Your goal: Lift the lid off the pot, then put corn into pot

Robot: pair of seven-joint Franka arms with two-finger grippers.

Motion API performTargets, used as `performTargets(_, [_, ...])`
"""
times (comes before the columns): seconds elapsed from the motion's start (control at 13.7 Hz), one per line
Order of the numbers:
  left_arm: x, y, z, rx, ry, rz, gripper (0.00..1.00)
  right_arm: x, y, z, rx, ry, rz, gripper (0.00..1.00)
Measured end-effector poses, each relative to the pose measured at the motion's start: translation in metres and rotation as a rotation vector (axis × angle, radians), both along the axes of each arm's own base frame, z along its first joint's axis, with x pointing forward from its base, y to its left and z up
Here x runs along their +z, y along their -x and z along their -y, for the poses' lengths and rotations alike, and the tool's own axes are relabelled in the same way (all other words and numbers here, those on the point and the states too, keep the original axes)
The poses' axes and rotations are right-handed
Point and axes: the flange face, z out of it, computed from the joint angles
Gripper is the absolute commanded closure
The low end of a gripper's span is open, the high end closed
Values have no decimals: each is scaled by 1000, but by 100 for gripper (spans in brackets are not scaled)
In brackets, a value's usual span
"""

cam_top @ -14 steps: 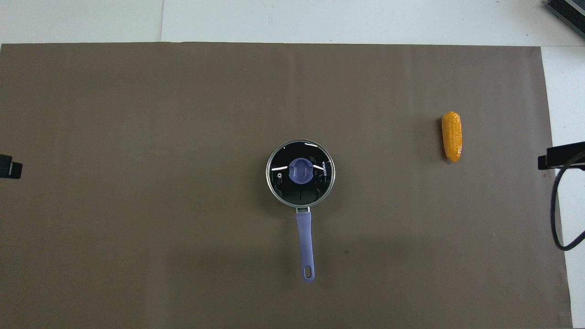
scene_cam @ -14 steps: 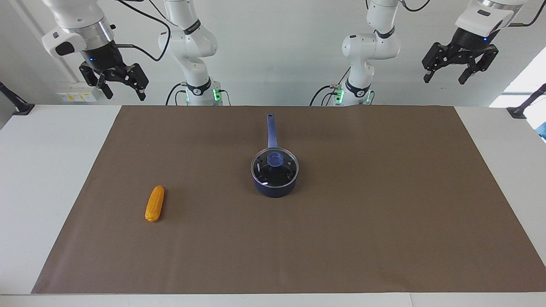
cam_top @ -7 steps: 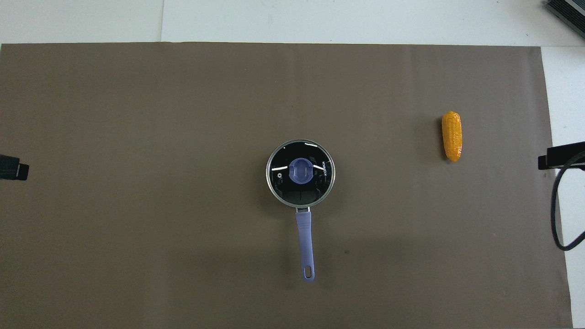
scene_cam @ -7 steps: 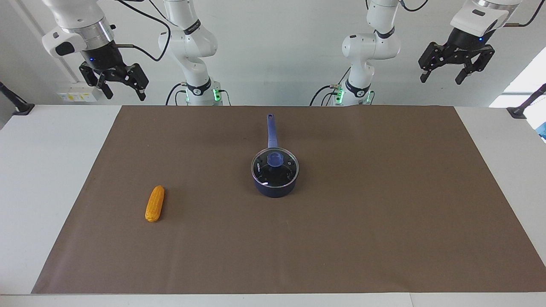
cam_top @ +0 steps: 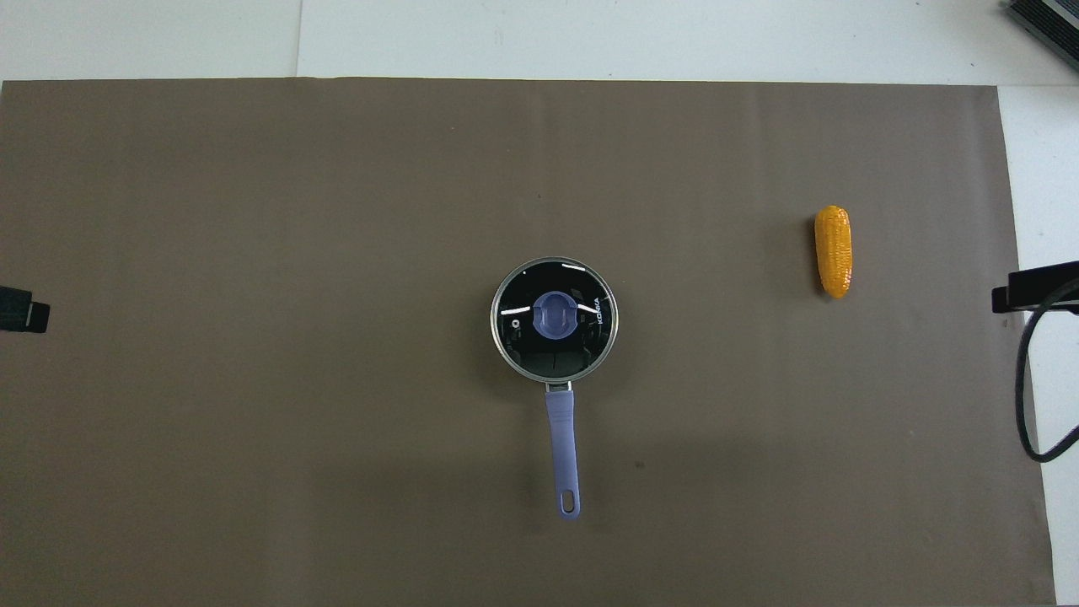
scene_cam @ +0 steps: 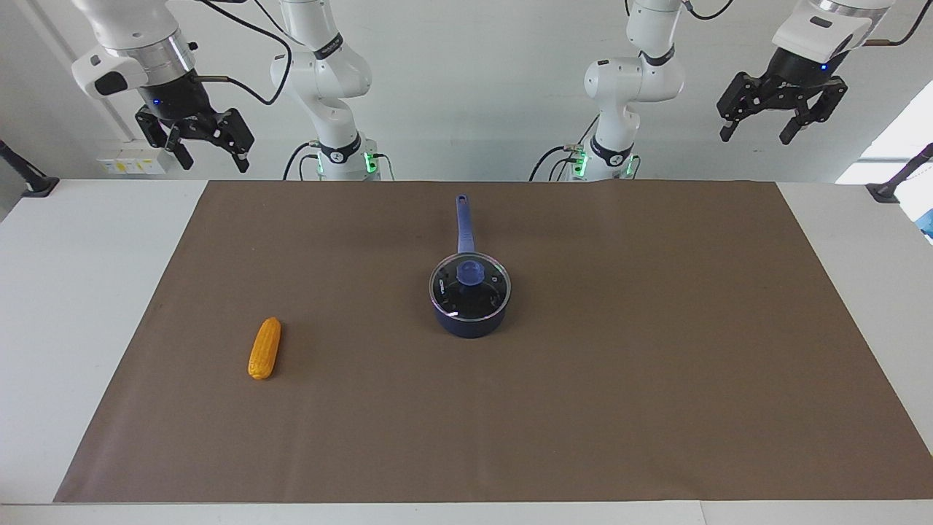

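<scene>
The dark blue pot (scene_cam: pixel 470 321) stands in the middle of the brown mat, its long blue handle (scene_cam: pixel 463 222) pointing toward the robots. The glass lid (scene_cam: pixel 481 295) with its blue knob (scene_cam: pixel 470 272) sits on the pot, and shows in the overhead view (cam_top: pixel 554 346). The yellow-orange corn (scene_cam: pixel 264 348) lies on the mat toward the right arm's end (cam_top: pixel 833 250). My left gripper (scene_cam: pixel 756 136) is open, empty and raised above its end of the table. My right gripper (scene_cam: pixel 213 164) is open, empty and raised above its end.
The brown mat (scene_cam: pixel 656 379) covers most of the white table (scene_cam: pixel 80 292). A black cable (cam_top: pixel 1024 396) loops at the right arm's end. Only the edges of the left gripper (cam_top: pixel 25 309) and the right gripper (cam_top: pixel 1033 287) show from overhead.
My left gripper has stayed in place. The right gripper, pot, lid and corn have not moved.
</scene>
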Motion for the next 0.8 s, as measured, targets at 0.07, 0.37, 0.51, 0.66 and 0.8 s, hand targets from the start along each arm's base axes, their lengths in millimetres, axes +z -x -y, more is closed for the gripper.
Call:
performTargets(0.07, [0,0,0,1,0,0,0,0,0,0,0,0,0,0])
performTargets(0.37, [0,0,-1,2,0,0,0,0,0,0,0,0,0,0])
performTargets(0.51, [0,1,1,-3,0,1,0,0,0,0,0,0,0,0])
performTargets(0.66, [0,1,5,-9,0,0,0,0,0,0,0,0,0,0])
performTargets(0.8, [0,1,7,-14,0,1,0,0,0,0,0,0,0,0])
